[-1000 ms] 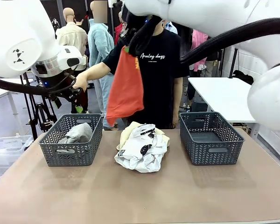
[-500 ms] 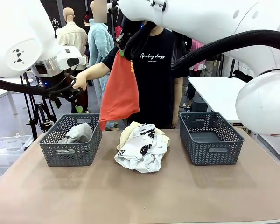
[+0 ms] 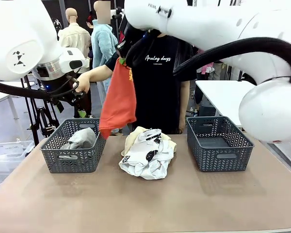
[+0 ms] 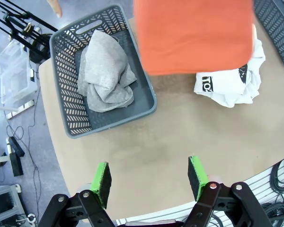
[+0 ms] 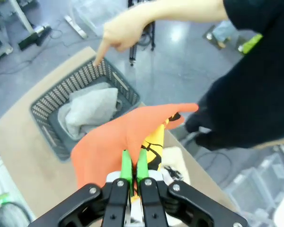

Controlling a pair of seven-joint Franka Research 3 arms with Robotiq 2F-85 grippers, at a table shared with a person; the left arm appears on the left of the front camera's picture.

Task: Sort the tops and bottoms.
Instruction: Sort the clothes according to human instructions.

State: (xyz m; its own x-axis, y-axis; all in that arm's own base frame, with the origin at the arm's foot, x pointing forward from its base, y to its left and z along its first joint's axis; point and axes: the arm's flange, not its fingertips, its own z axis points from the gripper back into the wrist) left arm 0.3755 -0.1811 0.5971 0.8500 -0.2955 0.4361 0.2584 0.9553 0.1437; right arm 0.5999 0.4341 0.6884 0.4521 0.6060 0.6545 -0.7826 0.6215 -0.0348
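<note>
Right gripper point(image 5: 132, 157) had its green pads pressed together on a fold of the orange-red garment point(image 5: 109, 142), and the cloth hung straight down beneath it, high above the table point(image 3: 136, 204). In the front view that gripper point(image 3: 124, 48) was dark against the person's black T-shirt and hard to pick out. A yellow and black patch just past the pads could not be identified. Below and off to one side of it sat the left basket point(image 3: 72, 162) with the grey garment point(image 3: 81, 138) crumpled inside. The person's hand point(image 5: 116, 33) pointed a finger down towards that basket. The left gripper point(image 4: 149, 172) hovered with its jaws wide apart and holding nothing, over bare tabletop near the table's edge. Ahead of its fingers the orange-red garment point(image 4: 194, 35) was cut off by the top of the picture and covered part of the white garment with black print point(image 4: 227, 85). Only a corner of the right basket point(image 4: 277, 19) showed there. The pale yellow garment point(image 3: 133, 136) was mostly buried under the white one, between the two baskets. There was open tabletop on the near side of both baskets, and the right basket point(image 3: 218, 155) held no garment. Compared with a second earlier, the right gripper had carried the orange-red cloth across towards the left basket, so its hem now hung by that basket's inner rim. The left gripper and the pointing hand had not moved.
</note>
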